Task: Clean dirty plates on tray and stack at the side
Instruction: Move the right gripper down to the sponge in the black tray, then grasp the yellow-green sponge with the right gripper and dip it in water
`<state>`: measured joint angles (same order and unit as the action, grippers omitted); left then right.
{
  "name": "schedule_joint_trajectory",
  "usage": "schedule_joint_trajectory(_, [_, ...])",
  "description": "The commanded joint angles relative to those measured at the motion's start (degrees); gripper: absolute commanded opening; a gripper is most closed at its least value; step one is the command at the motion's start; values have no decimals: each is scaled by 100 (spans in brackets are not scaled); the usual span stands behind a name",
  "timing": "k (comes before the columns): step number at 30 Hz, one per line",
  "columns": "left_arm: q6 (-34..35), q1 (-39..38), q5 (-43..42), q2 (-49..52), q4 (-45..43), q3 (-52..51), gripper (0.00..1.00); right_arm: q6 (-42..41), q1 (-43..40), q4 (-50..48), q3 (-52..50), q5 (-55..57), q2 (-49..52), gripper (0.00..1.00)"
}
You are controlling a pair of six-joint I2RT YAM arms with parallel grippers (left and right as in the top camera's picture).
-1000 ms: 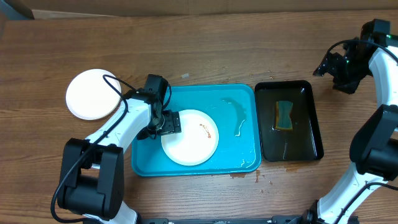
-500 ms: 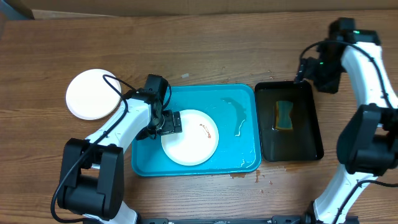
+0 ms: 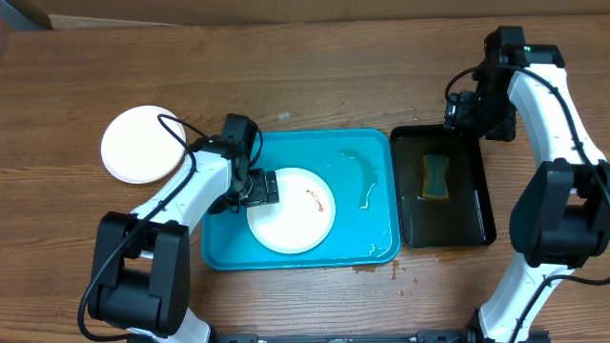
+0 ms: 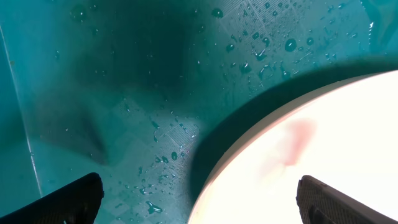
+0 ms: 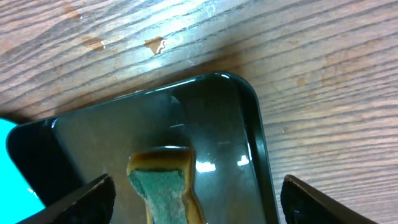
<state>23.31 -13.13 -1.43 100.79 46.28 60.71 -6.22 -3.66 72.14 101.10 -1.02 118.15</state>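
Note:
A white dirty plate [image 3: 291, 211] with a small brown-red smear [image 3: 313, 197] lies in the turquoise tray [image 3: 367, 233]. My left gripper [image 3: 267, 188] is open low at the plate's left edge. In the left wrist view the plate's rim [image 4: 249, 158] passes between the spread fingers [image 4: 68, 202], one over the wet tray floor, one over the plate. My right gripper [image 3: 459, 112] hangs open over the back of the black tray [image 3: 472, 214]. A green and yellow sponge [image 5: 165, 183] lies below it, untouched.
A second white plate [image 3: 141, 144] rests on the wooden table left of the turquoise tray, showing no smear. A puddle [image 3: 362, 176] glistens in the tray's right half. The sponge [image 3: 436, 176] sits in the black tray's water.
My right arm has swung in from the far right edge to the back of the black tray. The left arm and the plate have stayed put.

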Motion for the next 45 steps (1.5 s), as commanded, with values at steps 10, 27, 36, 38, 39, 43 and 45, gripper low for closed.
schedule_joint_trajectory(10, [-107,13,37,13,-7,96,100,-238,520,-481,-1410,-306,-136,81])
schedule_joint_trajectory(27, [-107,13,37,13,-7,96,100,-299,852,-1226,-2072,109,-142,60])
schedule_joint_trajectory(36, [-107,13,37,13,-7,96,100,-297,852,-1182,-2072,96,-140,69])
schedule_joint_trajectory(38, [-107,13,37,13,-9,96,100,-297,852,-1187,-2072,98,-140,69])
schedule_joint_trajectory(39, [-107,13,37,13,-9,96,100,-297,852,-1185,-2072,98,-140,68])
schedule_joint_trajectory(43, [-107,13,37,13,-9,96,100,-297,852,-1185,-2072,98,-140,68])
schedule_joint_trajectory(45, [-107,13,37,13,-7,96,100,-297,852,-1189,-2072,98,-140,68])
